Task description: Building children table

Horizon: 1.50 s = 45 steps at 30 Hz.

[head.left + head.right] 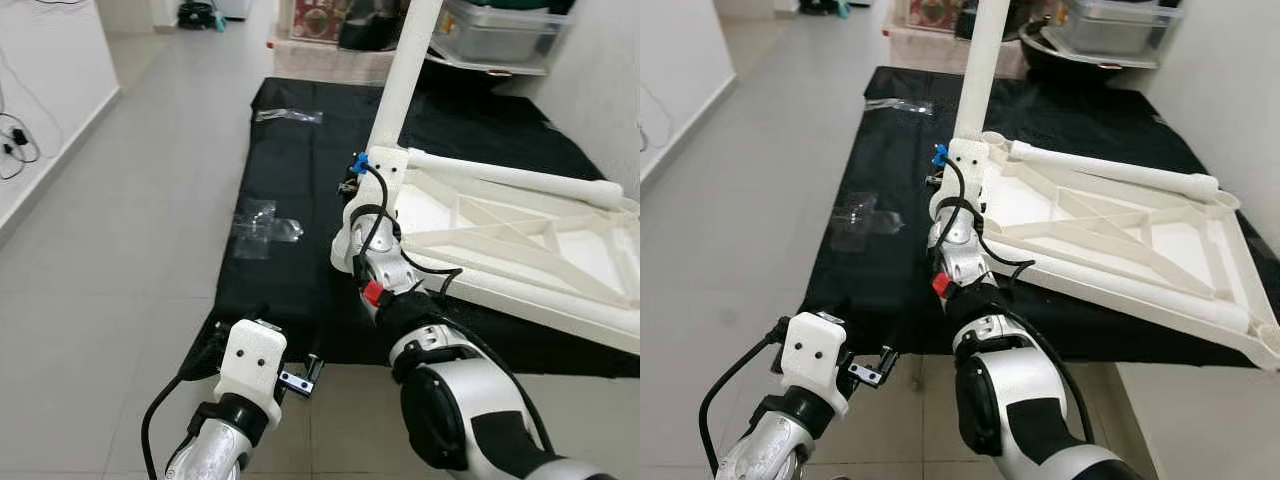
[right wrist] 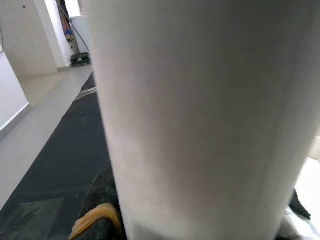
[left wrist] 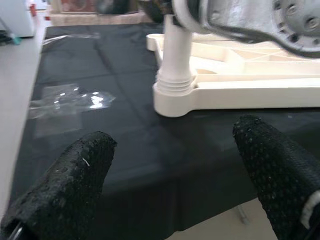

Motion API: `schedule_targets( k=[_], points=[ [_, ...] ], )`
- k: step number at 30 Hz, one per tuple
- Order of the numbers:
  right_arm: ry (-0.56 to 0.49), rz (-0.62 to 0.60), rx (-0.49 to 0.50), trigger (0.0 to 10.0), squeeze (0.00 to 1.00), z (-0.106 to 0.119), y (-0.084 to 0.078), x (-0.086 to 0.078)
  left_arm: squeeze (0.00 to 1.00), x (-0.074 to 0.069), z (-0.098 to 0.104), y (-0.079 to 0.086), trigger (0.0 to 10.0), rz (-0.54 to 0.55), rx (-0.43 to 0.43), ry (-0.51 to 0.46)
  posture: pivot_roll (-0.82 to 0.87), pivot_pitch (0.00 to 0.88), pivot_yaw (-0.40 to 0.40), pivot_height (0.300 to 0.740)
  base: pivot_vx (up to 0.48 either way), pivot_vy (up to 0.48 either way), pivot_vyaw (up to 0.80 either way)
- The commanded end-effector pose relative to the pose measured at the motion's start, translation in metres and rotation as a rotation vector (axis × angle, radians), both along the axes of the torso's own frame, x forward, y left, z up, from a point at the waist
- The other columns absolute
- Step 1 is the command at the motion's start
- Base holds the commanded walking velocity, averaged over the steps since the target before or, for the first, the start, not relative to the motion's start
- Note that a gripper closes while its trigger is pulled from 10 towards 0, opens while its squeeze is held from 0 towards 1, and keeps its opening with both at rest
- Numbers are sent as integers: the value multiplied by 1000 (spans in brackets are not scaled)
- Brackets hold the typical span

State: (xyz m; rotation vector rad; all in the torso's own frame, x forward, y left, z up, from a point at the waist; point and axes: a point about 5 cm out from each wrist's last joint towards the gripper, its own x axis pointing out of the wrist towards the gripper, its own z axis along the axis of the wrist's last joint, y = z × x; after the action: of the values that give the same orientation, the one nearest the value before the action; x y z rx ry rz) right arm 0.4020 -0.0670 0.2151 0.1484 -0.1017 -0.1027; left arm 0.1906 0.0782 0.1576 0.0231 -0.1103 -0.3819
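Right gripper (image 1: 952,200) clasps upright leg (image 1: 980,70) at tabletop's (image 1: 1110,240) 9 o'clock corner; left gripper (image 3: 175,170) idles, fingers spread.

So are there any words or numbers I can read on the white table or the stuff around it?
No text can be read anywhere.
White table frame and upright table leg: plain, no print.
Box with red printing at the far end of the black mat: too small and blurred to read.
Right gripper at the leg: no readable label.
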Motion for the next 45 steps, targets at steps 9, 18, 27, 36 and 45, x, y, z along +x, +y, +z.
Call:
schedule_targets(
  k=[9, 18, 27, 36, 45],
  points=[
    [-63, 325, 56, 10000, 0, 1, 13, -2, 0, 0, -4, -1, 10000, 0, -3, 23, 99, 104, -94, 740, 0, 0, 0],
    [7, 919, 14, 10000, 0, -10, 4, -6, 0, 2, -4, -2, 10000, -2, -5, 24, 98, 108, -95, 740, 0, 0, 0],
    [8, 1451, -99, 10000, 0, 1, 13, -24, 0, 2, -4, -1, 10000, -2, -4, 26, 112, 112, -102, 740, 0, 0, 0],
    [-71, 1277, -170, 0, 0, 21, 34, -15, 0, 1, -3, -1, 10000, 2, -1, 24, 117, 116, -104, 740, 0, 0, 0],
    [-45, 835, -151, 0, 0, 16, 22, 1, 0, 1, -4, -1, 10000, -2, -1, 27, 109, 114, -99, 740, 0, 0, 0]
  ],
)
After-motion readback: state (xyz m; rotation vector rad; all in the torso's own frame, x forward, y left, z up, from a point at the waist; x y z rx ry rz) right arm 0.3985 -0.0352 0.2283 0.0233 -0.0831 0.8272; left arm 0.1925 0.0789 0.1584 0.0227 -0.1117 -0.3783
